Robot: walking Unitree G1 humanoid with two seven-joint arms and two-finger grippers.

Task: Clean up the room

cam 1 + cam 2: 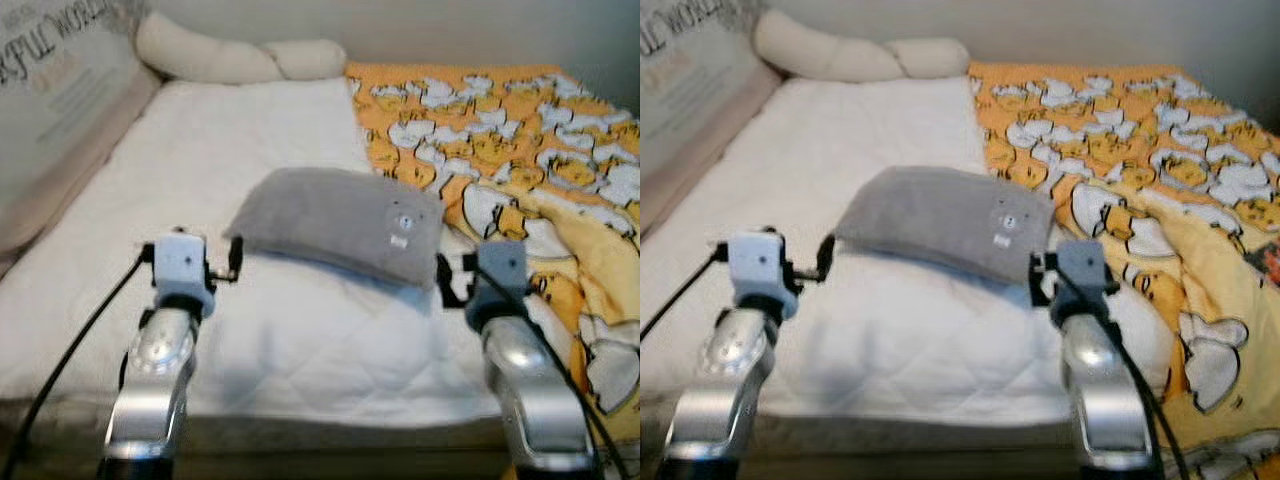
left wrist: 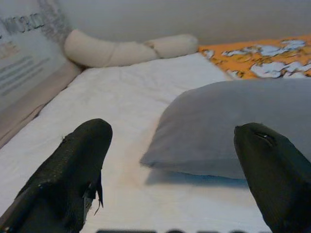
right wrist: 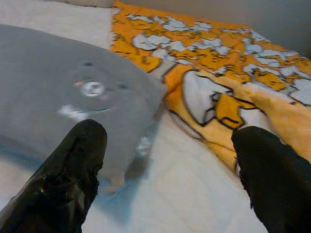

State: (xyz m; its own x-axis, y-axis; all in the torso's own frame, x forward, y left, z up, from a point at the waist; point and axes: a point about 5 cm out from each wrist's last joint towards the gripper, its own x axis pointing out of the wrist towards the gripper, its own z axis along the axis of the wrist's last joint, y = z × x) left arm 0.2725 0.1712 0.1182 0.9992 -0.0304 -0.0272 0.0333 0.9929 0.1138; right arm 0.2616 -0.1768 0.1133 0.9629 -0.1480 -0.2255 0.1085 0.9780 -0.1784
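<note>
White quilted mattress of a bed, against a plain pale wall. Printed panel with lettering along the left side; soft, even light

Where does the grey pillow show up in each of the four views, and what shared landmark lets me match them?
Left eye view: grey pillow lies mid-frame on the white mattress.
Right eye view: it lies mid-frame, left of the orange blanket.
Left wrist view: it sits beyond the open fingers.
Right wrist view: it sits behind one fingertip.
Shared landmark: the orange blanket beside the pillow.
</note>
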